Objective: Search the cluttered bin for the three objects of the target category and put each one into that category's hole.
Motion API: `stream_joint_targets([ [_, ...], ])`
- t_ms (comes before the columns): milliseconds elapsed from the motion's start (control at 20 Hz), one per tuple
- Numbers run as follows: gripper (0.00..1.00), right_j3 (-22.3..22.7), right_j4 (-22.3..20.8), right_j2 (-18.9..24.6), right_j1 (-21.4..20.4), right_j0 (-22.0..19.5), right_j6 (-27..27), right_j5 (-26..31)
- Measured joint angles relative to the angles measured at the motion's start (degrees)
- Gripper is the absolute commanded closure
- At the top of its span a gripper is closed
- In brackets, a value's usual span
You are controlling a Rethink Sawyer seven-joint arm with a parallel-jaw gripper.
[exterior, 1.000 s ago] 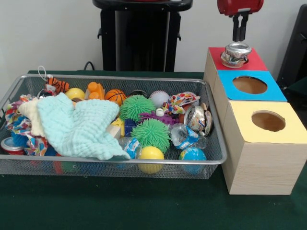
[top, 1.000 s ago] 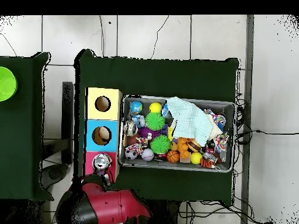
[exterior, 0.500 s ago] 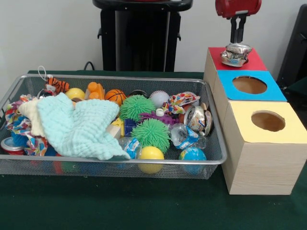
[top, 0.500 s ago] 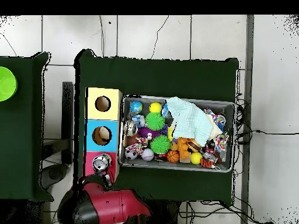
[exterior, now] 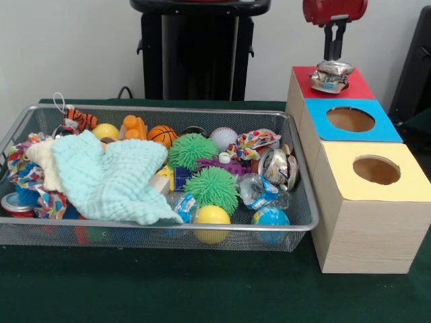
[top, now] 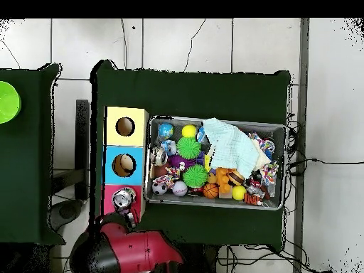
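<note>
Above the red box top (exterior: 353,84), the claw (exterior: 334,57) hangs over a crushed can (exterior: 330,76) lying at the red hole; whether it grips the can, I cannot tell. Another can (exterior: 275,166) lies in the bin (exterior: 300,202).

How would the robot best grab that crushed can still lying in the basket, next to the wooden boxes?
Probably from straight above, closing across the crushed can's flattened sides. It lies tilted against the wire basket's wall, so a sideways approach looks blocked by mesh and neighbouring toys.
</note>
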Motion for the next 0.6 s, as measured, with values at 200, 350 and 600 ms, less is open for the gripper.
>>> stream_joint_targets([
  [200, 1.0, 0.0, 0.0, -0.1, 0.0, 0.2, 0.0, 0.0],
  [350, 1.0, 0.0, 0.0, -0.1, 0.1, 0.4, 0.0, 0.0],
  [600, 1.0, -0.1, -0.2, -0.8, 1.3, 0.9, 0.0, -0.2],
])
